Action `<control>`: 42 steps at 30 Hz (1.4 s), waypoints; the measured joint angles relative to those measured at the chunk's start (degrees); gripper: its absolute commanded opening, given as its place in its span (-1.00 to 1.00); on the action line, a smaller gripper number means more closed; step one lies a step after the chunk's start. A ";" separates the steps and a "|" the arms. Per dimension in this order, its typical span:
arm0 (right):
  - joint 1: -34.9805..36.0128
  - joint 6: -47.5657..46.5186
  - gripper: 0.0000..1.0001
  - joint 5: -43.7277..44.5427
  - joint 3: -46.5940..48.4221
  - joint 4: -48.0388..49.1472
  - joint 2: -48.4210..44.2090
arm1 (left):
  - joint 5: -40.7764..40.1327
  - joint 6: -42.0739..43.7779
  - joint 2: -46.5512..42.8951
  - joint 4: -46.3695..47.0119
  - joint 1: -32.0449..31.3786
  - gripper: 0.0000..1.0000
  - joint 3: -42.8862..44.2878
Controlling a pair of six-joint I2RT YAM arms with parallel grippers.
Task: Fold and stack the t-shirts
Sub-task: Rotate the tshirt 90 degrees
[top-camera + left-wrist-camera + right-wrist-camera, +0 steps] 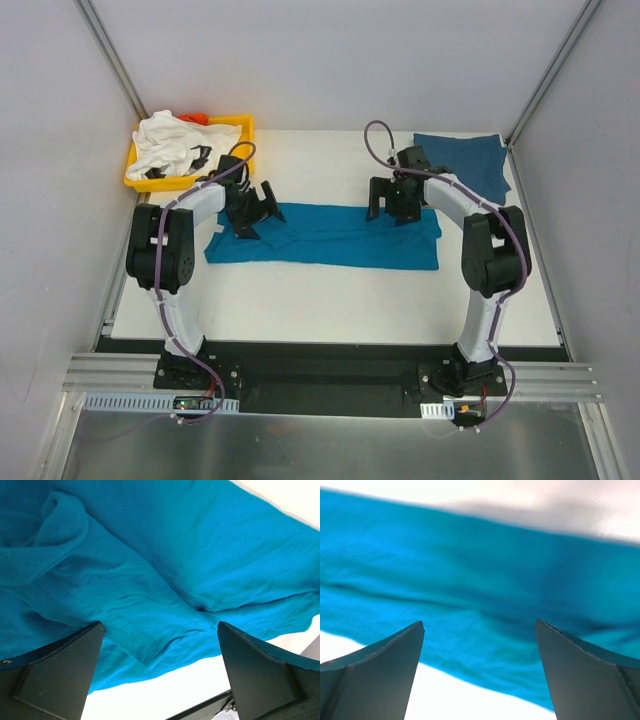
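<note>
Top external: left hand (257, 220) and right hand (390, 214) spread over far edge of the teal t-shirt (330, 238).

Pale grey walls (330, 60), white tabletop (330, 300), aluminium frame rails (100, 372), even light

A robotics lab cell. A white bench (330, 310) is boxed in by plain pale walls (330, 60) and bare aluminium posts (112, 60). Two cabled arms, the left arm (175, 250) and the right arm (490, 250), are bolted to a black plate (330, 382) on aluminium rails (110, 371) at the near edge. A yellow tray (246, 125) sits in the far left corner.
</note>
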 measured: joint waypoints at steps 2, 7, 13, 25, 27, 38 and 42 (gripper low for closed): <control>-1.62 0.02 0.93 -0.09 1.79 -0.15 2.64 | 0.70 -0.07 1.27 0.09 0.00 0.99 1.57; -4.04 0.33 0.93 -0.94 1.88 -0.04 5.25 | 2.08 -0.09 4.63 -0.17 -0.04 0.99 5.79; -3.93 1.86 0.93 -2.73 -12.81 3.58 -4.68 | 6.38 -0.15 15.30 -1.09 -1.20 0.98 20.74; 20.11 2.49 0.93 -16.50 -32.68 -2.03 -24.09 | 20.02 -12.87 46.42 6.01 -7.19 0.99 66.40; 22.62 1.66 0.93 -16.41 -30.97 -4.26 -24.72 | 20.48 -17.18 47.91 11.26 -7.85 0.99 66.84; 20.87 0.20 0.93 1.11 -22.18 -11.10 -34.77 | 16.68 -33.14 52.63 32.63 -9.16 0.99 66.69; 18.27 3.26 0.93 3.56 -24.04 -7.91 -38.93 | 15.34 -33.42 52.63 33.18 -9.16 0.99 67.43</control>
